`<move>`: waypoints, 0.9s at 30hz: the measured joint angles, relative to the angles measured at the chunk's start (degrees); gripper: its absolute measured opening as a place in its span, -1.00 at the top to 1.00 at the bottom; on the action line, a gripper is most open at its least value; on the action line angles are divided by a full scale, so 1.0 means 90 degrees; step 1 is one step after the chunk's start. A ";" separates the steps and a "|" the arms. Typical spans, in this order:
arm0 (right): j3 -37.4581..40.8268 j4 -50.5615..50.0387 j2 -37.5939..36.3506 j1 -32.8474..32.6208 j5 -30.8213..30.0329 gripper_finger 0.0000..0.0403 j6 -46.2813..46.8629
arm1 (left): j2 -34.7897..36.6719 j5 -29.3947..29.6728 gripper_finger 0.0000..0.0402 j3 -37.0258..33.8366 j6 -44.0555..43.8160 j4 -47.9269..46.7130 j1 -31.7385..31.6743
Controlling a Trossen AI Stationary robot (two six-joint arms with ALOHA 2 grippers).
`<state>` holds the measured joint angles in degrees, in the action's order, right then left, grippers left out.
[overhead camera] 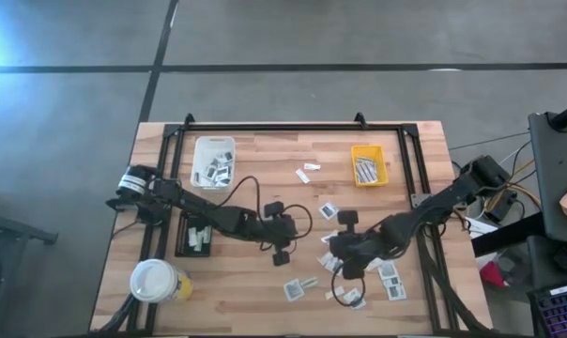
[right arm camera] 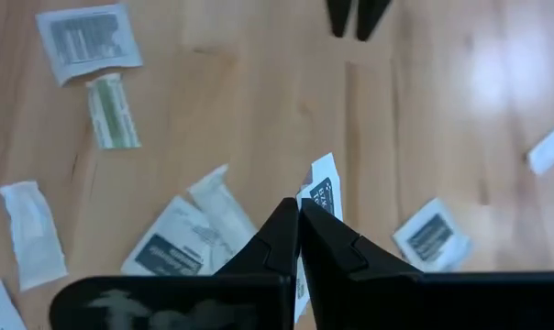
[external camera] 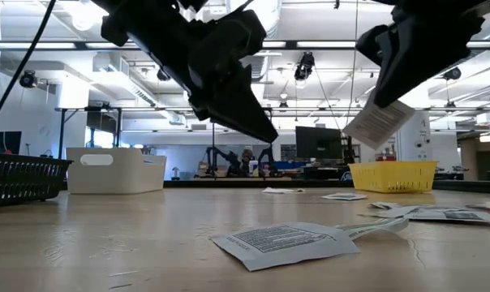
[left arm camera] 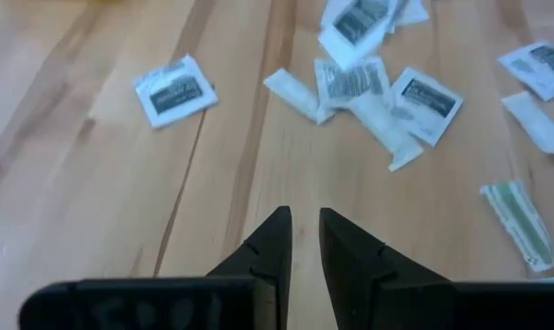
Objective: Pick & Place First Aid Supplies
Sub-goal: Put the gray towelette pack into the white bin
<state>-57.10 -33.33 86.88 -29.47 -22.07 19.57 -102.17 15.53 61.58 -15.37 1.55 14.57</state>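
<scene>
White packet (right arm camera: 321, 203) pinched between the clenched fingers of the right gripper (right arm camera: 298, 213), lifted clear of the table (overhead camera: 255, 296); it hangs tilted in the low view (external camera: 379, 123). More packets lie scattered on the wood toward the front right corner, one with a greenish strip just beside it (right arm camera: 112, 112) nearer the front edge. Left gripper (left arm camera: 304, 223) hovers near the table's middle, fingers slightly parted, grasping nothing. White tray (overhead camera: 214, 161) at the back left holds several packets; yellow tray (overhead camera: 369, 165) at the back right holds a few. Black tray (overhead camera: 195, 235) near the left edge, cup (overhead camera: 156, 281) at the front left corner
</scene>
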 joint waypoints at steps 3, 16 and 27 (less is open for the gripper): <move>0.0012 0.0099 0.0104 0.0000 0.0146 0.96 -0.0003 | 0.0000 -0.0085 0.70 0.0000 0.0118 0.0226 0.0000; 0.0024 0.1293 0.0259 0.0091 0.0510 0.96 -0.0245 | -0.0060 -0.1201 0.69 0.0002 0.1237 0.1302 0.0072; 0.0022 0.1782 0.0300 0.0265 0.0460 0.96 -0.0152 | -0.0087 -0.1224 0.29 0.0002 0.1542 0.1447 0.0112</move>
<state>-56.90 -17.29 89.58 -27.09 -17.94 18.20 -102.96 4.51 61.60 -1.50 14.57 15.57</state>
